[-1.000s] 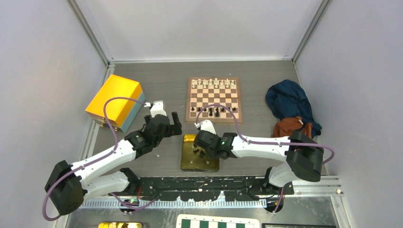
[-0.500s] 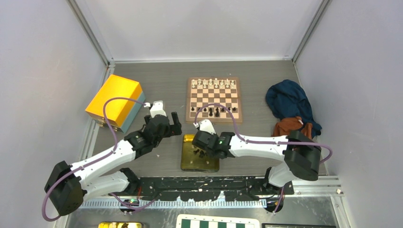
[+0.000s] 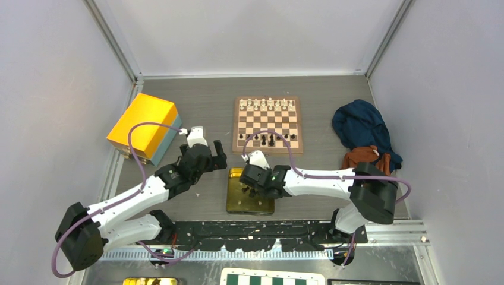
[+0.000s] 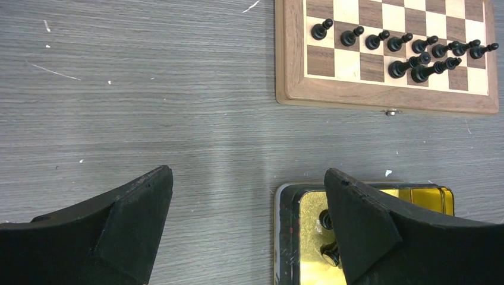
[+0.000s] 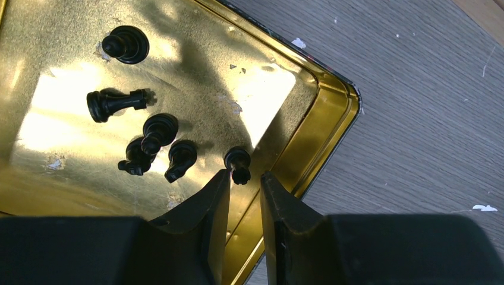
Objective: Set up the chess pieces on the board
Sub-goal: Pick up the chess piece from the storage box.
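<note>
The wooden board [image 3: 267, 124] lies at the table's middle back, with cream-white pieces [image 3: 267, 104] along its far rows and black pieces [image 4: 392, 44] on its near rows. Several loose black pieces [image 5: 156, 135] lie in a gold tin tray [image 5: 321, 136] in front of the board. My right gripper [image 5: 245, 173] is low over the tray, its jaws a narrow gap apart. One upright black piece [image 5: 238, 161] stands right at its tips, not clamped. My left gripper [image 4: 248, 172] is wide open and empty over bare table, just left of the tray [image 4: 286, 237].
A yellow box [image 3: 144, 126] stands at the back left. A blue and orange cloth heap [image 3: 364, 136] lies at the right. A green-and-white checkered board [image 3: 270, 278] shows at the bottom edge, below the arm bases.
My right gripper has shifted slightly left over the tray. The left arm has hardly moved.
</note>
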`<state>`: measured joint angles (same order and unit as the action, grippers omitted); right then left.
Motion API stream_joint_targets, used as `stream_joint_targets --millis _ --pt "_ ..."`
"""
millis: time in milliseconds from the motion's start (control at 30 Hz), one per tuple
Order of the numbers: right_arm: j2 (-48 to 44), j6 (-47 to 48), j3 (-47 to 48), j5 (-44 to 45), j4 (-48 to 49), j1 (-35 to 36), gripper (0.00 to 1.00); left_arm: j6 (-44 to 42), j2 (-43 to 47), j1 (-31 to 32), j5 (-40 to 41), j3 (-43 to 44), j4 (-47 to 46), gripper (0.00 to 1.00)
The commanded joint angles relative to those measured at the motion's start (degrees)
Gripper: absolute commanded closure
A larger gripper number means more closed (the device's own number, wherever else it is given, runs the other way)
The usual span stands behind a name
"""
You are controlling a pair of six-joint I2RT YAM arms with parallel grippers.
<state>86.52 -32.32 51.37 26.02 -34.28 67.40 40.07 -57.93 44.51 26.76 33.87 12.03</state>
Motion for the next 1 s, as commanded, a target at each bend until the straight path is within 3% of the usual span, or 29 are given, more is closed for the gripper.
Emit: stream_joint_targets --millis 0,500,800,967 --pt "0.7 -1.28 2.06 0.69 1.81 0.28 0.68 0.0 1.59 0.14 0.77 -0.14 -3.24 0.0" --pt "1.36 -1.69 1.03 -0.17 3.61 0.19 0.76 -0.08 2.08 0.16 0.94 -0.46 -3.05 0.0" --pt "-0.14 -1.73 0.97 1.18 3.23 0.19 0.93 0.0 2.38 0.16 1.1 -0.31 -2.61 0.0" --pt "-1.87 -0.85 2.19 2.78 2.38 0.15 0.95 -0.17 2.3 0.14 1.27 -0.09 -2.28 0.0"
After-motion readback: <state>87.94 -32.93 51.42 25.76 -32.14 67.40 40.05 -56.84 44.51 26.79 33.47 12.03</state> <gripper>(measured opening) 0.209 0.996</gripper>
